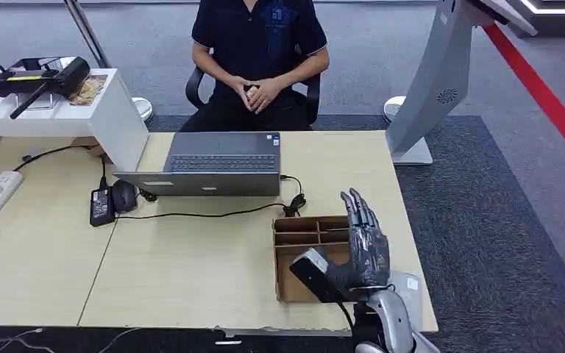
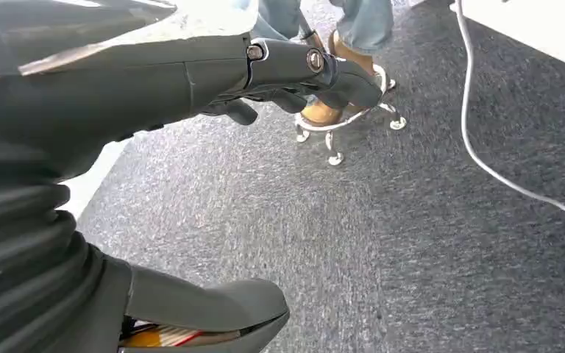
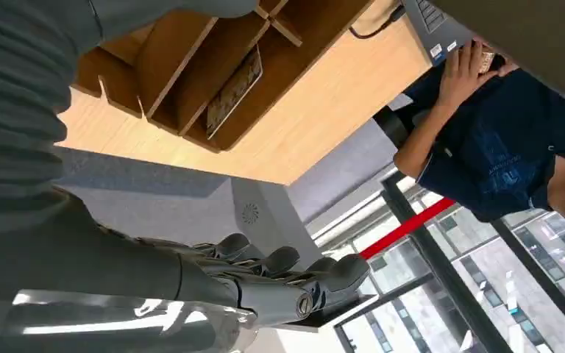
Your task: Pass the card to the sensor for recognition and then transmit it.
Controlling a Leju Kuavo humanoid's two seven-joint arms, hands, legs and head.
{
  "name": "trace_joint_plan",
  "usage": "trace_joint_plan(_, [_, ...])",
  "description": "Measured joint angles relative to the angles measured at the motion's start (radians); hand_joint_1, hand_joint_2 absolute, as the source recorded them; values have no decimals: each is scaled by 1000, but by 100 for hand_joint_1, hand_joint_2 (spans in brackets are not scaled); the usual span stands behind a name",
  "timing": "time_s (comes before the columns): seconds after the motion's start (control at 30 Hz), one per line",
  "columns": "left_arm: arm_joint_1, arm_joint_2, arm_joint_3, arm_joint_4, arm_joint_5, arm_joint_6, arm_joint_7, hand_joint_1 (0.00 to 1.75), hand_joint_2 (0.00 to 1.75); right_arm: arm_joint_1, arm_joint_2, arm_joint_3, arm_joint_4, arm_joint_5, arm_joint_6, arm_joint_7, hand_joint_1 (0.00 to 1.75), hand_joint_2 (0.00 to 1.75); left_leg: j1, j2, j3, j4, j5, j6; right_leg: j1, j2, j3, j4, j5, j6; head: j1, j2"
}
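A patterned card (image 3: 234, 92) leans inside a slot of the brown cardboard divider box (image 1: 301, 234) near the table's front right corner. My right hand (image 1: 364, 243) hovers over the right side of that box with its fingers stretched out and apart, holding nothing; in the right wrist view this right hand (image 3: 279, 273) is well clear of the card. A tall grey kiosk (image 1: 441, 81) stands on the floor beyond the table's right far corner. My left hand (image 2: 154, 95) hangs over the grey carpet with its fingers loosely extended and nothing in it.
A grey laptop (image 1: 217, 163) sits mid-table facing a seated person (image 1: 259, 44) whose hands are clasped. A mouse (image 1: 123, 195), a power brick (image 1: 101, 206) and cables lie to its left. A white stand (image 1: 66, 110) carries a black device at the far left.
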Motion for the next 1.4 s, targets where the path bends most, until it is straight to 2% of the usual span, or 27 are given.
trace_joint_plan(0.27, [0, 0, -13, 0, -3, 0, 0, 0, 175, -20, 29, 40, 48, -10, -47, -23, 0, 175, 0, 0, 0, 0, 0, 0, 0, 0, 0, 0, 0, 0, 0, 0])
trace_joint_plan(0.47, [1, 0, -21, 0, -3, 0, 0, 0, 175, -33, 47, 59, 87, 4, -56, -26, 0, 175, 0, 0, 0, 0, 0, 0, 0, 0, 0, 0, 0, 0, 0, 0])
trace_joint_plan(1.1, [2, 0, -24, 0, 3, 0, -2, 0, 175, -31, 69, 49, 140, 119, -58, -4, 0, 175, 0, 0, 0, 0, 0, 0, 0, 0, 0, 0, 0, 0, 0, 0])
trace_joint_plan(1.17, [2, 0, -24, 0, 3, 0, -2, 0, 175, -31, 69, 42, 143, 152, -58, 12, 0, 175, 0, 0, 0, 0, 0, 0, 0, 0, 0, 0, 0, 0, 0, 0])
trace_joint_plan(1.27, [2, 0, -24, 0, 2, 0, -2, 0, 175, -24, 69, 26, 147, 276, -59, 60, 0, 175, 0, 0, 0, 0, 0, 0, 0, 0, 0, 0, 0, 0, 0, 0])
trace_joint_plan(1.4, [2, 0, -24, 0, 0, 0, -2, 0, 175, -12, 67, 6, 147, 351, -59, 93, 0, 175, 0, 0, 0, 0, 0, 0, 0, 0, 0, 0, 0, 0, 0, 0])
